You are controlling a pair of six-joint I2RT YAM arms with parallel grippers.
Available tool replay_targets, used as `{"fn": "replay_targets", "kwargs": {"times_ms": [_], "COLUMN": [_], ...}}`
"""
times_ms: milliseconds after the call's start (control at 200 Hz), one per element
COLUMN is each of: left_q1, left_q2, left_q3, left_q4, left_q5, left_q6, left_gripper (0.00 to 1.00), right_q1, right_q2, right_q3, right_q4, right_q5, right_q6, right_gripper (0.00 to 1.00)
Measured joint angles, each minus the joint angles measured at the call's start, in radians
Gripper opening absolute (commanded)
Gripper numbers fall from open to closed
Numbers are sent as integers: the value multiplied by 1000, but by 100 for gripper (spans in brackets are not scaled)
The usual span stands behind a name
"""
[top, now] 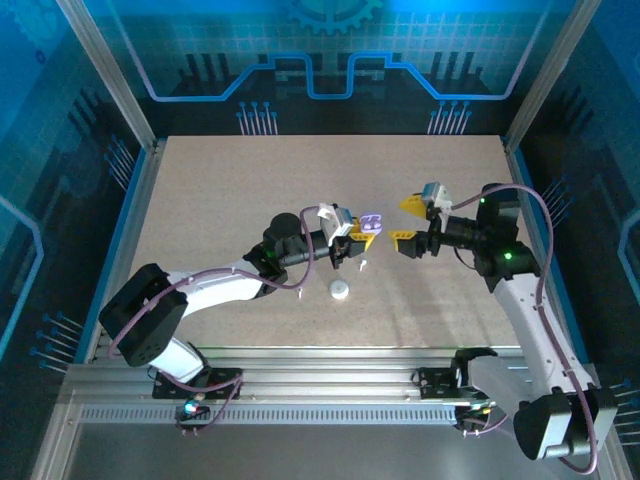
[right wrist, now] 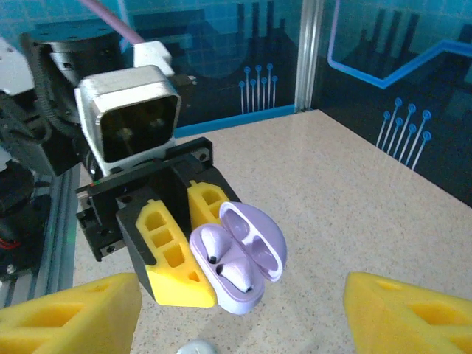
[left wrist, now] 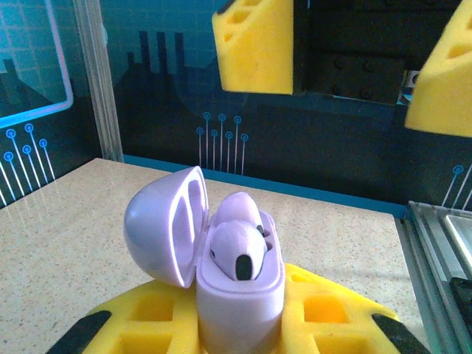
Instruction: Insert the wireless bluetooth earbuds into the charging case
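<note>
My left pincer (top: pixel 357 236) is clenched on the purple case (left wrist: pixel 240 299) and holds it above the table (top: pixel 250 180), near the middle, with the lid (left wrist: pixel 164 225) swung open. My right pincer (top: pixel 407 223) faces it just beside, released and empty, jaws wide apart.

Both purple buds (left wrist: pixel 237 249) sit in the case's wells, so I judge the purple pair done. Next, the right pincer could press the lid shut or go for the white pieces. Either needs a light, well-aimed touch, as the case is gripped only at its base.

My count:
- one case
- two purple buds in it
- one round white puck (top: pixel 340 291) on the table
- one tiny white bud (top: pixel 363 264) lying near it

I cannot pick out a second white bud with certainty.
</note>
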State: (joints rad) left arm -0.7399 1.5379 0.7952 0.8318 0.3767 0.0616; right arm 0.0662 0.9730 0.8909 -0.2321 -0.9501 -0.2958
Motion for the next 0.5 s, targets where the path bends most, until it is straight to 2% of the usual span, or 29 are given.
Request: {"fn": "replay_targets", "kwargs": {"times_ms": [285,500], "left_q1": [0,0], "left_q2": [-2,-5], "left_q3": [0,0], "left_q4": [-11,-12], "left_q5": [51,89], "left_q6": [8,21], "left_gripper": [15,15], "right_q1": [25,37], "right_q2": [40,149], "right_q3": [24,77], "right_q4": [-68,-93], "right_q5": [-47,-34], "right_q6": [-209,-270], "right_gripper": [75,75]}}
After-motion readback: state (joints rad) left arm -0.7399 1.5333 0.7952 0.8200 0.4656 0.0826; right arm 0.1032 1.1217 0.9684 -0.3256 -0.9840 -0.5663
